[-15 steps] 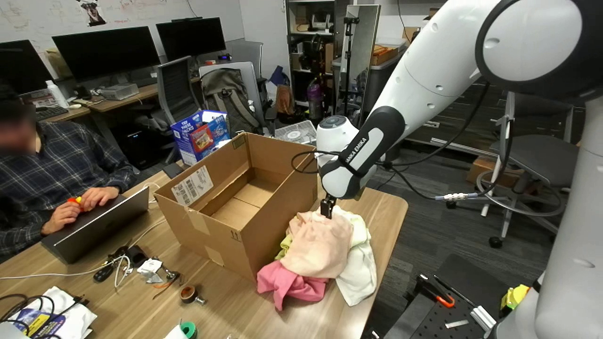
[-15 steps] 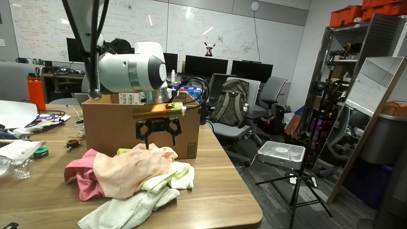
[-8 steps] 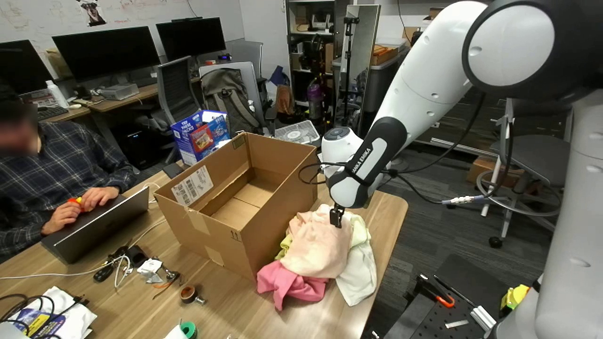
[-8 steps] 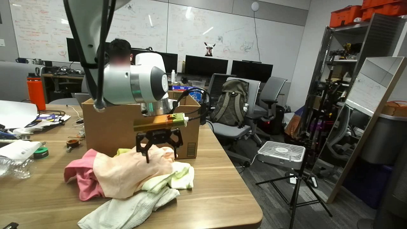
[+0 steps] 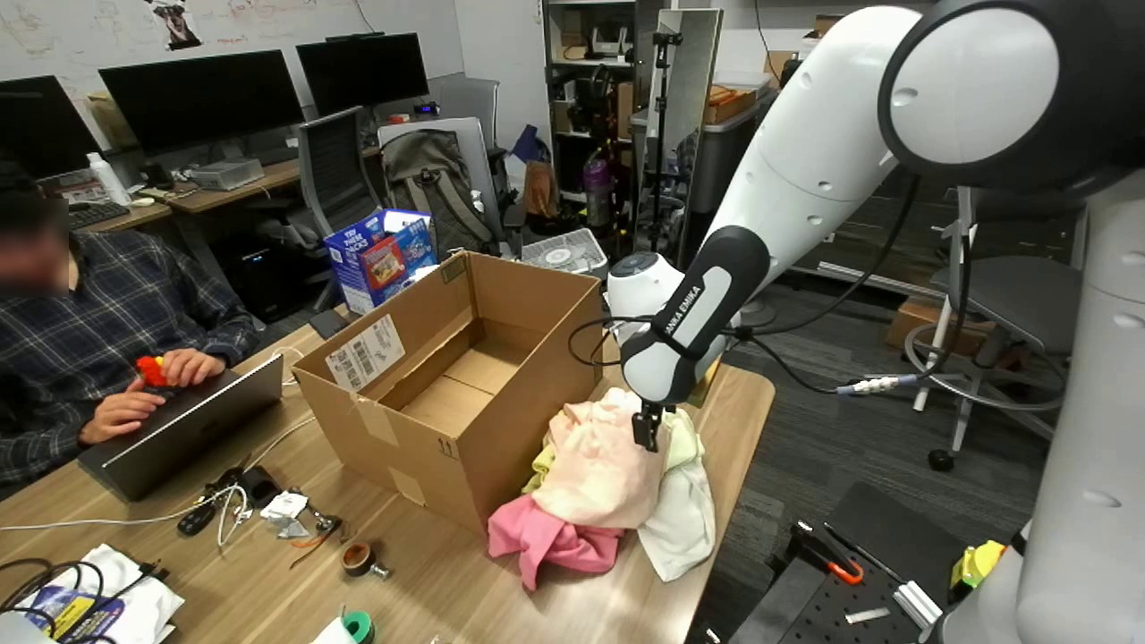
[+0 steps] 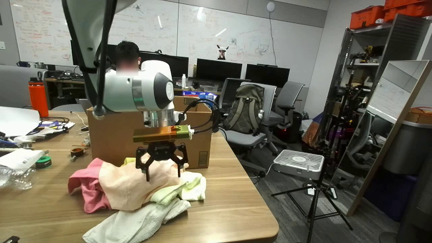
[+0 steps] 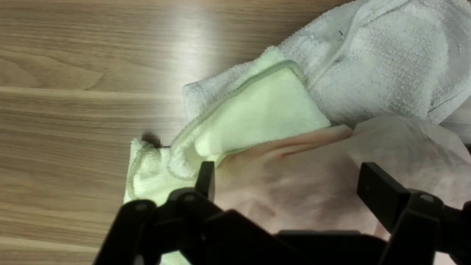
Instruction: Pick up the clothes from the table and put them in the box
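Wood-grain table [image 6: 233, 209] carries the cardboard box [image 5: 519, 411], upright and open-topped, with the clothes [image 5: 604, 474] heaped just beside it; can't tell if they touch. Pink cloth [image 6: 89, 187], white cloth [image 6: 131, 224] and pale green cloth [image 6: 194, 189] sit on the wood, peach cloth [image 6: 125, 189] lapping over the pink. Also on it: laptop [image 5: 197, 436], brown tape roll [image 5: 357, 559], green tape roll [image 6: 44, 162], clear plastic [image 6: 15, 180], orange bottle [image 6: 38, 98].

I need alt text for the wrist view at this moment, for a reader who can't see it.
A black gripper juts up from the bottom edge, jaws apart, rumpled peach cloth showing between them. Pale green cloth and a white towel lie beside it on a wood-grain table.
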You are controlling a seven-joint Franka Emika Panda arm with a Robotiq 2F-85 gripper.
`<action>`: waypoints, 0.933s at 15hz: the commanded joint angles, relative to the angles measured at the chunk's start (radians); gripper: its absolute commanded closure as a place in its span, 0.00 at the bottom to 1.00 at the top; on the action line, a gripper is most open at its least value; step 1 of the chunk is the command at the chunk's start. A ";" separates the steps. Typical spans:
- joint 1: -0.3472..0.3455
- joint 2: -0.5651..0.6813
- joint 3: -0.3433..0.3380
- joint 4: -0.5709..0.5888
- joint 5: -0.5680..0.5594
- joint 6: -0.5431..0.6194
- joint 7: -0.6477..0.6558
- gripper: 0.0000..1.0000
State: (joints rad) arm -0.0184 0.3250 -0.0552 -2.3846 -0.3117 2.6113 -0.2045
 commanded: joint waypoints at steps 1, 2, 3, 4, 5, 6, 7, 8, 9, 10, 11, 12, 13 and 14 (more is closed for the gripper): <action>-0.009 0.005 0.034 -0.003 0.052 0.025 -0.021 0.00; -0.007 0.009 0.041 -0.003 0.060 0.033 -0.020 0.00; -0.006 0.014 0.046 0.000 0.062 0.044 -0.020 0.00; -0.003 0.021 0.050 0.004 0.062 0.057 -0.018 0.00; 0.001 0.031 0.050 0.009 0.055 0.074 -0.013 0.00; 0.005 0.041 0.049 0.011 0.044 0.094 -0.011 0.00; 0.007 0.050 0.049 0.013 0.039 0.114 -0.011 0.00; 0.012 0.062 0.046 0.015 0.034 0.132 -0.008 0.00; 0.016 0.076 0.044 0.019 0.030 0.157 -0.005 0.00; 0.019 0.090 0.044 0.024 0.030 0.175 -0.001 0.00; 0.023 0.101 0.042 0.026 0.030 0.199 0.003 0.00; 0.028 0.112 0.038 0.031 0.028 0.213 0.007 0.00; 0.034 0.128 0.032 0.039 0.023 0.233 0.012 0.00; 0.042 0.141 0.023 0.046 0.017 0.248 0.017 0.00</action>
State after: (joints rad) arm -0.0012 0.4196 -0.0083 -2.3728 -0.2711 2.8021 -0.2046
